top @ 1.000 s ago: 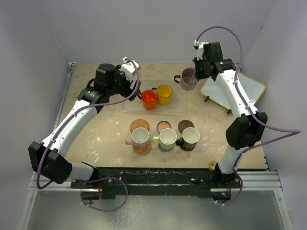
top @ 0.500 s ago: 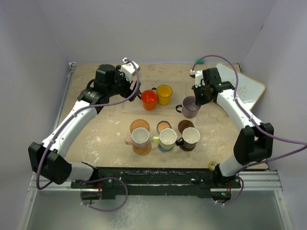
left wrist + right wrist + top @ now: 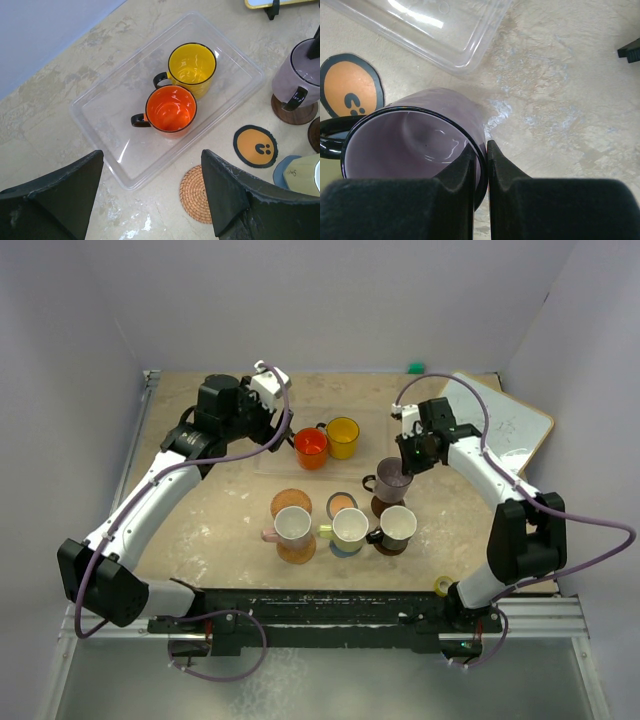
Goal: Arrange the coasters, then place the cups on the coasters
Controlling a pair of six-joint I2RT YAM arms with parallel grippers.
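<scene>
My right gripper (image 3: pixel 486 150) is shut on the rim of the mauve-grey cup (image 3: pixel 393 478) (image 3: pixel 415 145), one finger inside and one outside. The cup stands upright over a dark brown coaster (image 3: pixel 295 112); I cannot tell if it touches. My left gripper (image 3: pixel 152 160) (image 3: pixel 272 425) hangs open and empty above the clear tray (image 3: pixel 100 112). In that tray are the red-orange cup (image 3: pixel 171 108) and yellow cup (image 3: pixel 192 63). Pink (image 3: pixel 292 527), pale yellow-green (image 3: pixel 349 528) and black (image 3: pixel 397 527) cups sit on the front coasters. A woven orange-brown coaster (image 3: pixel 196 194) and the orange-centred coaster (image 3: pixel 255 145) lie bare.
A white board (image 3: pixel 500 425) lies at the back right. A small yellow tape roll (image 3: pixel 441 586) sits near the right arm's base, and a small green object (image 3: pixel 415 367) by the back wall. Walls close in the table on three sides.
The right arm has carried the mauve-grey cup from the back of the table forward, down to the dark brown coaster behind the black cup. The left arm has stayed still.
</scene>
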